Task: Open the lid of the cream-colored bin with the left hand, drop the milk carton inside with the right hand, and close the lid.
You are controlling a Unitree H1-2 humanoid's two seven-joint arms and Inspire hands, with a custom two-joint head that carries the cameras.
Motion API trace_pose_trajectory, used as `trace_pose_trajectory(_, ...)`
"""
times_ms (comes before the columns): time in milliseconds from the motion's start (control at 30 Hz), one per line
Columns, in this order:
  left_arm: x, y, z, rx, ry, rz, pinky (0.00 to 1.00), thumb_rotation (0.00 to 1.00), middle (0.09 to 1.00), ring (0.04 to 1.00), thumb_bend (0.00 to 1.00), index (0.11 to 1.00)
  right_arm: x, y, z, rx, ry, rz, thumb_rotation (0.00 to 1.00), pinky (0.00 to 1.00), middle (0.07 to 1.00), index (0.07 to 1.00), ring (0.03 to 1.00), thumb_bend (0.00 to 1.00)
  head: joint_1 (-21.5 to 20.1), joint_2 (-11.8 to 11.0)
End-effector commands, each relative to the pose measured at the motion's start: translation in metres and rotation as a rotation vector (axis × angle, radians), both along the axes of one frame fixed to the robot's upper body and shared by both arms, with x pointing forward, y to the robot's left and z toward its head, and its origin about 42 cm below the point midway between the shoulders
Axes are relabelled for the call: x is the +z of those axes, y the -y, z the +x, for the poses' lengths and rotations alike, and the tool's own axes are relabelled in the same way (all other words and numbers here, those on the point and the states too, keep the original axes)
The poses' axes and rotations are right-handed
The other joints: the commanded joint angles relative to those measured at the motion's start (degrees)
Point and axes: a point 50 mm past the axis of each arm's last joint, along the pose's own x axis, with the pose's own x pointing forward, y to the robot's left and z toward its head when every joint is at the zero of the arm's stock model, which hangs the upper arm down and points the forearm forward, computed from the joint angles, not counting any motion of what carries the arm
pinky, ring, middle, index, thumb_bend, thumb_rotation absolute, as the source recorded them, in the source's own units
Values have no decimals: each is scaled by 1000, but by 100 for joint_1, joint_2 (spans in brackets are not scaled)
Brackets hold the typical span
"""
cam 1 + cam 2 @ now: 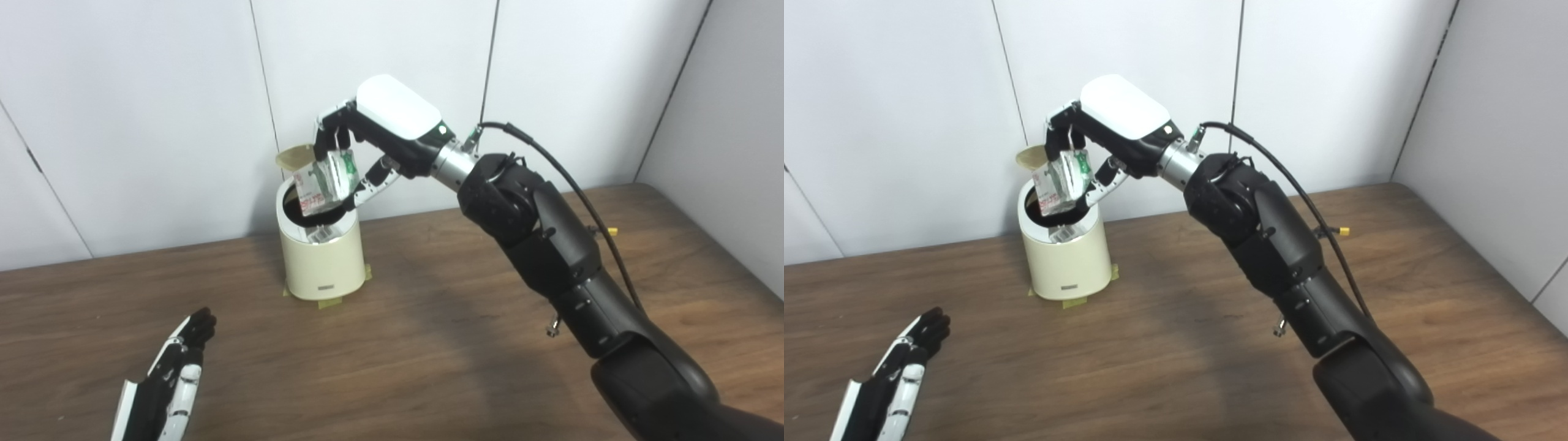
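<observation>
Here, brown wood table (pixel 429 343), white panel walls (pixel 141 92); right hand (pixel 367 138) grips milk carton (pixel 324 180) over open bin (pixel 321 257); left hand (pixel 171 373) released.

The desk (pixel 429 343) shows matt brown wood grain, the cream-colored bin (pixel 321 260) looks like smooth, slightly glossy plastic, the milk carton (pixel 324 184) printed paperboard, and the right hand (pixel 367 131) glossy white and black plastic.
</observation>
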Motion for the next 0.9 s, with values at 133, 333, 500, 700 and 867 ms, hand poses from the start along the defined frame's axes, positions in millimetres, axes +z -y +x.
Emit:
trace_pose_trajectory(133, 7, 10, 3, 4, 75, -41, 930, 774, 886, 902, 368, 890, 27, -8, -1, 56, 205, -20, 0, 357, 471, 472, 462, 521, 85, 7)
trace_pose_trajectory(333, 8, 12, 3, 6, 66, -26, 894, 779, 889, 909, 318, 892, 15, -8, -4, 34, 312, -86, 0, 375, 466, 471, 479, 520, 101, -8)
trace_pose_trajectory(500, 6, 11, 3, 11, 65, -27, 891, 772, 887, 905, 346, 886, 11, -8, -8, 9, 356, -126, 0, 351, 463, 485, 464, 521, 100, -16)
trace_pose_trajectory(700, 6, 10, 2, 8, 65, -24, 885, 765, 886, 902, 350, 883, 8, -8, -9, -13, 387, -126, 0, 381, 467, 472, 483, 520, 74, -30)
trace_pose_trajectory(867, 6, 9, 3, 0, 67, -22, 891, 778, 892, 909, 356, 891, 9, -6, -9, -41, 402, -118, 0, 393, 468, 468, 488, 520, 40, -38)
